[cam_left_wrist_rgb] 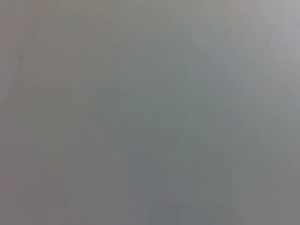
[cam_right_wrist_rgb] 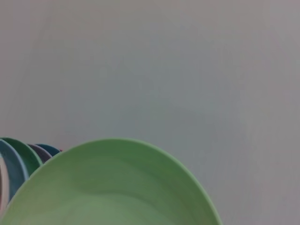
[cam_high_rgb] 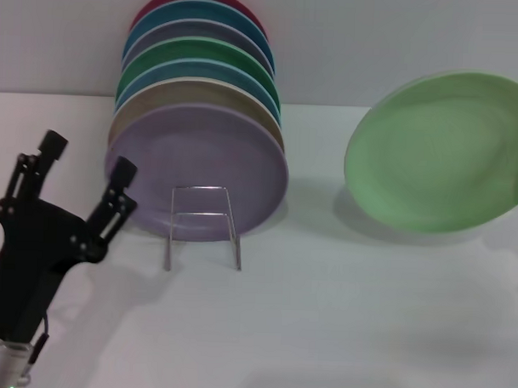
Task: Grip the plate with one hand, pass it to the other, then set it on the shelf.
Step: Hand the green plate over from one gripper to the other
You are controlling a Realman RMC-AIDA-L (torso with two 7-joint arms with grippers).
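— How many plates, counting from the left?

— One left gripper (cam_high_rgb: 88, 169) first, near the table's (cam_high_rgb: 322, 332) left edge: its two fingers stand spread apart, holding and touching nothing. Just beside it, seven stacked plates (cam_high_rgb: 202, 115) lean in a row toward the table's back edge, the lavender plate (cam_high_rgb: 200, 171) in front. One wire shelf (cam_high_rgb: 203, 226) holds them, its front loop free.

— And the mint one?

— One plate (cam_high_rgb: 439, 149), tilted and lifted off the table near its right edge. The right gripper sits out of sight, but it grips the plate.
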